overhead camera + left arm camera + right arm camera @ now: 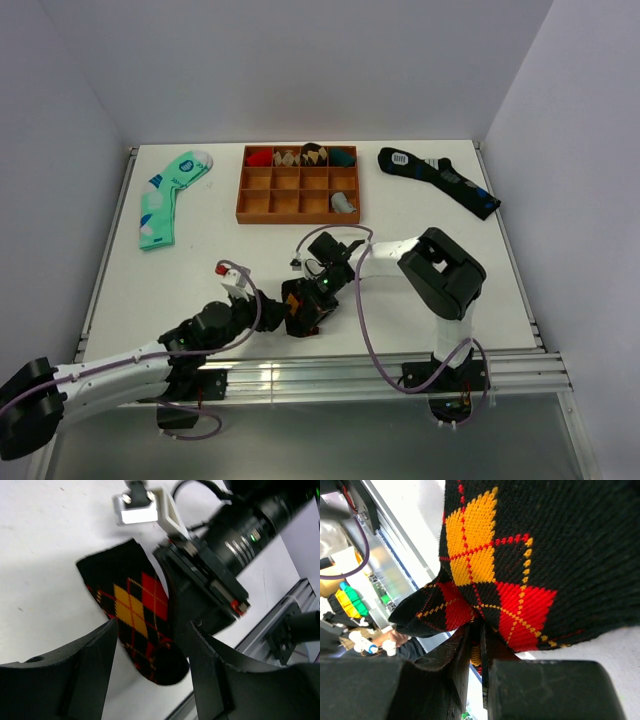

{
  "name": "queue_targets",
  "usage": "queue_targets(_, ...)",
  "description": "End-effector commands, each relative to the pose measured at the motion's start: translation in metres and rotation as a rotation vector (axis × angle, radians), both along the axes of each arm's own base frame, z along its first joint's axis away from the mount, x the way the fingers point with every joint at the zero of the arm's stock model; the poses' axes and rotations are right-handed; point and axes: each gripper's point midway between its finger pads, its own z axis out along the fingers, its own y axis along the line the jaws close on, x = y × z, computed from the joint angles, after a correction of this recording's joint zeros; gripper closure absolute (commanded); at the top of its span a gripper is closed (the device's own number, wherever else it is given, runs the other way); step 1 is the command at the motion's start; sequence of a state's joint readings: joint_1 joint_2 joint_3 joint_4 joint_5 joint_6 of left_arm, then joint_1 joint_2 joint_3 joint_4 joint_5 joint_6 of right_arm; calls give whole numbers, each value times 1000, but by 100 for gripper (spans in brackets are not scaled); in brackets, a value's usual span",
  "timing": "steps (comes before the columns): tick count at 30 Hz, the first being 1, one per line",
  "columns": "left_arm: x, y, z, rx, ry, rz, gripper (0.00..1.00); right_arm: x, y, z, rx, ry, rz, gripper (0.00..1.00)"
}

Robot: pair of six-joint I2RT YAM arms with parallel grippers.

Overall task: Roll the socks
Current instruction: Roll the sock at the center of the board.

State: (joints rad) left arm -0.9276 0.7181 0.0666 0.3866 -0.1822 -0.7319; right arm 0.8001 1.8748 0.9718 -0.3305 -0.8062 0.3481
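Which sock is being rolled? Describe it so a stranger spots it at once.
On the table, look from the tray toward the arm bases. The argyle sock lies there, pinched in the right gripper's shut jaws. It alone is black with red and orange diamonds; the mint sock and navy sock lie far left and far right.

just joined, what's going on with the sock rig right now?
The right gripper is shut on a fold of the black argyle sock near the table's front edge. The left gripper is open over the same sock, not gripping it. The sock lies mostly flat, not yet rolled. A mint green sock and a navy sock lie either side of the wooden tray.
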Motion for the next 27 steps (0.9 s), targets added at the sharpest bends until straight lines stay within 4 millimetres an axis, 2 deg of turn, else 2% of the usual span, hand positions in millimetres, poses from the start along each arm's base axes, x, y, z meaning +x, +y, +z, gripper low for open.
queue_targets(1,1,1,9,-52,-53,89,37,-5,-21,-25,-128,25,3,96)
queue_targets(2,-10,-5,11,-75,-69,51,38,-6,-22,-27,-132,30,2,96)
queue_targets(4,-12,-3,19,-86,-105,86,39,-6,-22,-30,-136,35,3,97)
queue_targets(5,-25,-11,20,-88,-111,40,39,-6,-23,-31,-143,38,4,97)
queue_targets(7,-28,-9,19,-61,-122,55,40,-5,-23,-32,-148,38,4,97)
queue_targets(10,-42,-15,16,-24,-123,22,47,-5,-24,-32,-153,41,2,97)
queue_targets(13,-51,-22,12,6,-129,10,61,-3,-24,-31,-158,38,4,97)
queue_targets(15,-57,-25,10,33,-140,5,65,-2,-24,-31,-164,35,6,97)
queue_targets(17,-63,-33,8,59,-146,-18,65,-2,-24,-31,-168,36,8,97)
queue_targets(21,-59,-31,3,97,-146,26,60,-2,-25,-32,-169,38,11,97)
queue_targets(25,-58,-30,10,73,-159,22,48,-4,-28,-36,-179,41,16,98)
queue_targets(27,-61,-31,10,83,-168,-4,45,-6,-29,-38,-183,40,17,97)
